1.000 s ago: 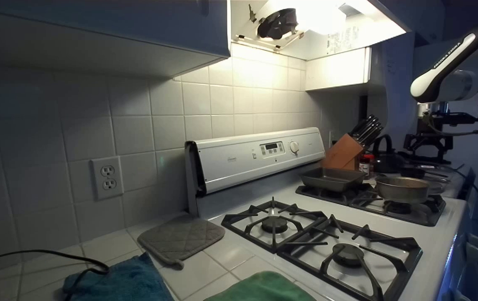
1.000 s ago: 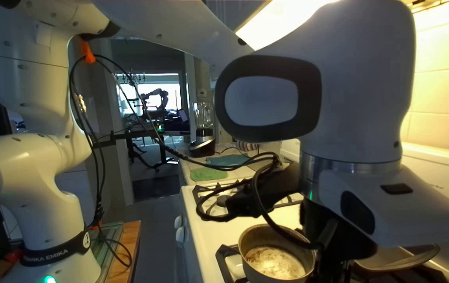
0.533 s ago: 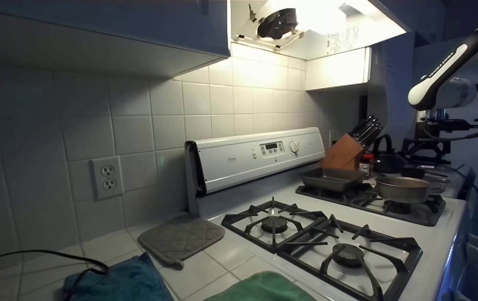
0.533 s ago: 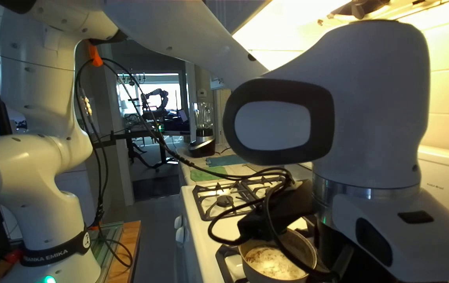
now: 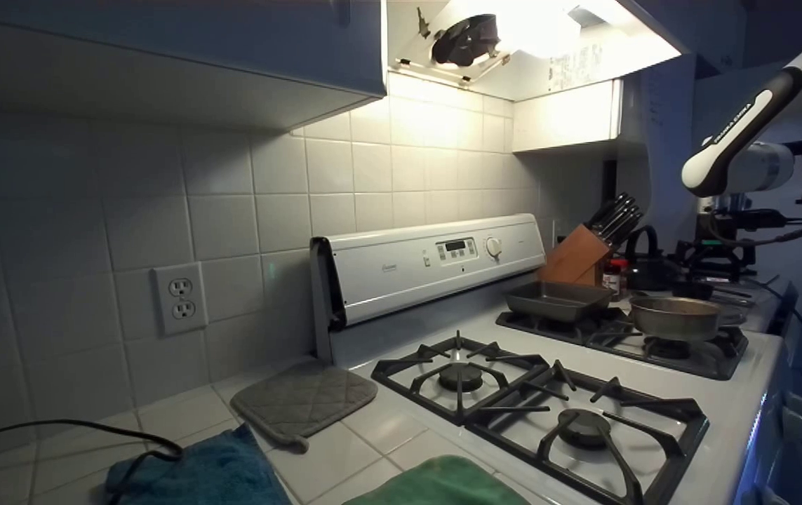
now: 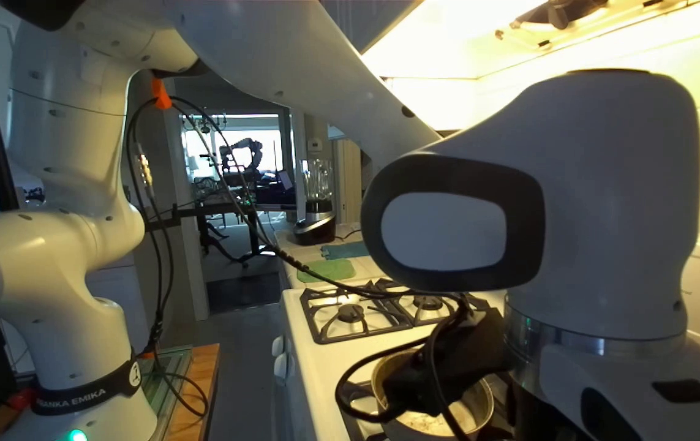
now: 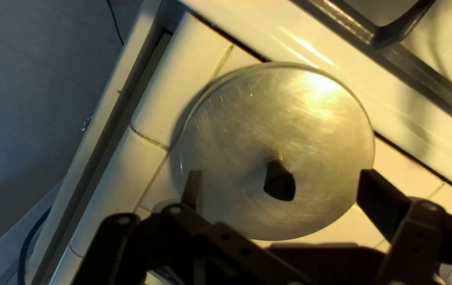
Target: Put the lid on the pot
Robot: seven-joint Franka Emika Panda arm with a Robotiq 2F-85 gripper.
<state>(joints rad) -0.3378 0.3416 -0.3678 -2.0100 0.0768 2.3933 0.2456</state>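
The round silvery lid (image 7: pixel 241 122) lies knob-up on the tiled counter beside the stove edge in the wrist view. Its dark knob (image 7: pixel 279 182) stands up near the middle. My gripper (image 7: pixel 281 176) is open and empty above the lid, with one finger on either side of the knob and apart from it. In an exterior view the gripper (image 5: pixel 716 261) hangs over the counter behind the pot. The uncovered metal pot (image 5: pixel 674 319) sits on a burner. It also shows in an exterior view (image 6: pixel 478 401), partly hidden by the wrist camera mount and cables.
A dark rectangular pan (image 5: pixel 558 301) sits on the burner beside the pot. A knife block (image 5: pixel 576 256), a red-capped jar (image 5: pixel 615 275) and a dark kettle (image 5: pixel 646 270) stand behind. A burner grate (image 7: pixel 403 59) and the counter's front edge (image 7: pixel 131 158) flank the lid.
The arm and gripper have moved down toward the counter, and shifted right in an exterior view. The wrist mount and cables now cover part of the pot there. The pot has not moved.
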